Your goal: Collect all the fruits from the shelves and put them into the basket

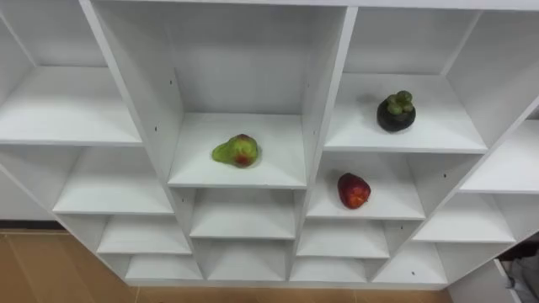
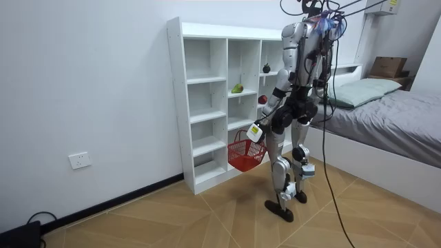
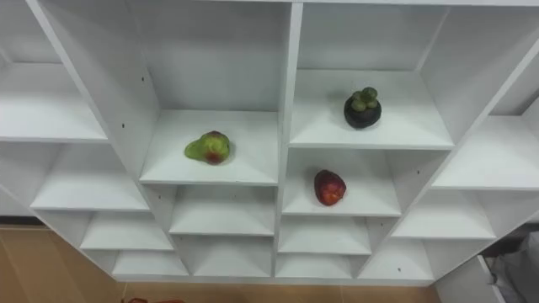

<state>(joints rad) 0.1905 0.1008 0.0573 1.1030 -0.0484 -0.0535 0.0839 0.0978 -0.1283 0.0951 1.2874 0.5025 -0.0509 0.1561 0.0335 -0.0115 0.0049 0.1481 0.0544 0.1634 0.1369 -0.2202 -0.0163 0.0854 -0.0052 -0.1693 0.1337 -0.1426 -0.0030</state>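
Observation:
A white closet (image 1: 327,126) of open compartments stands in front of me. A green-and-red pear (image 1: 237,151) lies in the middle compartment. To its right, a dark mangosteen (image 1: 396,112) sits one column over on a higher level. A red apple (image 1: 354,190) lies in the compartment under the mangosteen. In the room view I stand facing the closet (image 2: 176,103), and my left hand (image 2: 256,131) hangs low, shut on the handle of a red basket (image 2: 242,156) close to the lower shelves.
A bed (image 2: 386,114) with grey bedding stands behind me at the room view's right, with a brown box (image 2: 389,67) beyond it. Wooden floor (image 2: 207,213) spreads before the closet. The other compartments hold nothing.

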